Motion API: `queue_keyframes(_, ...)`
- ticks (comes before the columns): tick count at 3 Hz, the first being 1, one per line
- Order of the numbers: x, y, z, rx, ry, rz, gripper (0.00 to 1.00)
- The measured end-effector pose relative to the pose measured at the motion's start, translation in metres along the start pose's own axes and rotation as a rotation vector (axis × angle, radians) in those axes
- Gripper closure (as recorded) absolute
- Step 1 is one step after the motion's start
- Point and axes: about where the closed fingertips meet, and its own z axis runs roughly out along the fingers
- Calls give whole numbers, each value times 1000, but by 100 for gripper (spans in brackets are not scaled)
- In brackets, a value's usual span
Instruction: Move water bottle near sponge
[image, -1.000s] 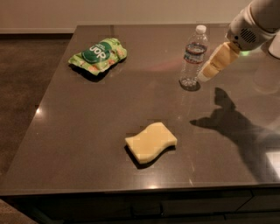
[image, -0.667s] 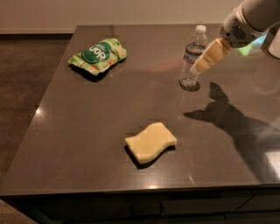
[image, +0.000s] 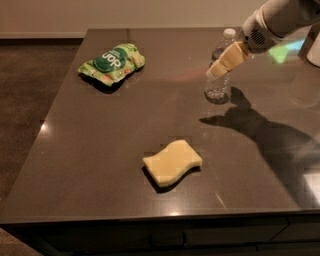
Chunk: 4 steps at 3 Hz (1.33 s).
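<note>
The water bottle (image: 218, 88) stands upright in the upper right of the frame, on the far right part of the bench (image: 95, 145). Its white cap shows above the arm and its clear ribbed base rests on the dark top. The gripper (image: 218, 69) comes in from the upper right corner and lies across the bottle's middle, hiding the label band. The jaws are still wide apart, not yet clamped on the bottle.

The step in hand looks like the grasp itself: the bottle is reached but not yet carried. The next move calls for a firm hold at mid-body. Then comes a lift or slide toward the lower centre of the frame, and the bottle should be set down upright just beside the sponge, not on it.

The sponge (image: 172, 162) lies flat in the lower centre, well apart from the bottle, with only bare bench between them. A green snack bag (image: 112, 62) sits in the upper left, far off that path. The arm's shadow (image: 260, 131) falls across the right of the bench. The main risk I see is a light, tall bottle tipping if gripped off-centre.
</note>
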Motion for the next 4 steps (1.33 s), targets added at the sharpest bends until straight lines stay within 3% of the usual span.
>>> queue_keyframes(1,-7,-2,10,-14,-24,5,18)
queue_keyframes(4,-9,6,1,-49,-69,-21,88)
